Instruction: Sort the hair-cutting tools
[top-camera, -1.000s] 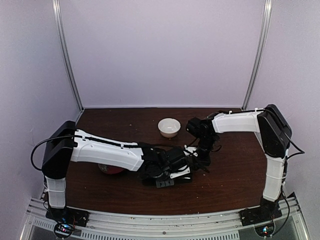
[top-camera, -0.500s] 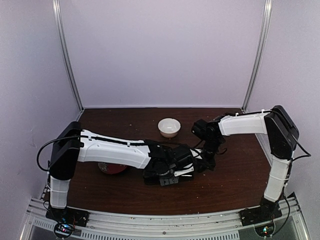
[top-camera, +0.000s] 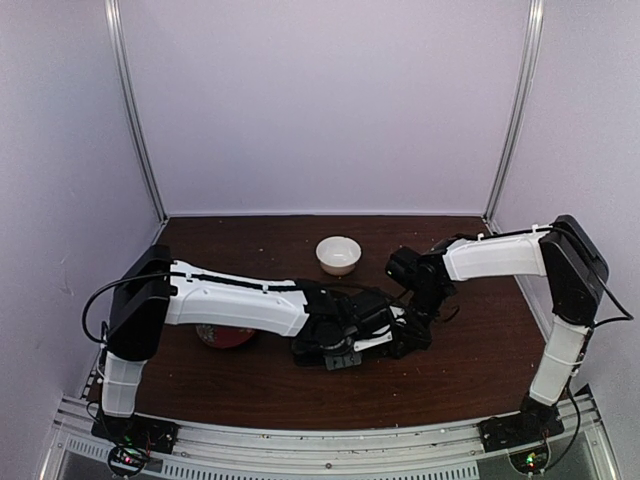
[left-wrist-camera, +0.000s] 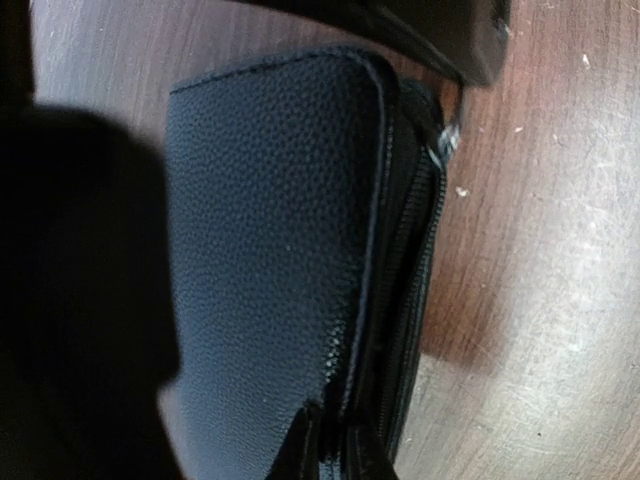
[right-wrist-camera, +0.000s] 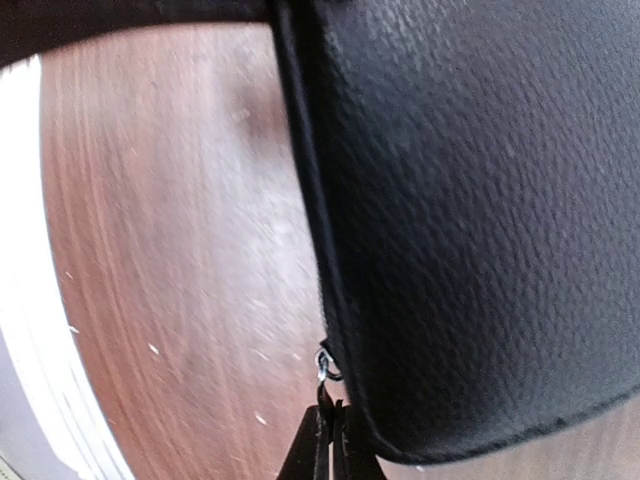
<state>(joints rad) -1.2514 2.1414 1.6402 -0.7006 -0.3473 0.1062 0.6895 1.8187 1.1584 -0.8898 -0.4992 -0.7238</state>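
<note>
The flat black leather zip case (top-camera: 338, 358) lies on the table under my left wrist. No scissors or black stick tool show in any view. My left gripper (top-camera: 385, 338) is shut, its tips (left-wrist-camera: 335, 452) pinching the case (left-wrist-camera: 270, 230) at its seam beside the zipper. My right gripper (top-camera: 418, 333) is low at the case's right end. In the right wrist view it (right-wrist-camera: 328, 440) is shut on the zipper pull (right-wrist-camera: 323, 366), whose small silver ring hangs at the edge of the case (right-wrist-camera: 470, 200).
A white bowl (top-camera: 338, 254) stands behind the case at the table's middle back. A red plate (top-camera: 225, 337) is half hidden under my left arm at the left. The brown table (top-camera: 470, 360) is walled by pale panels.
The left gripper has shifted only slightly, the right one toward the front of the table, drawing the zipper pull with it. The left arm has stretched further across the table.
</note>
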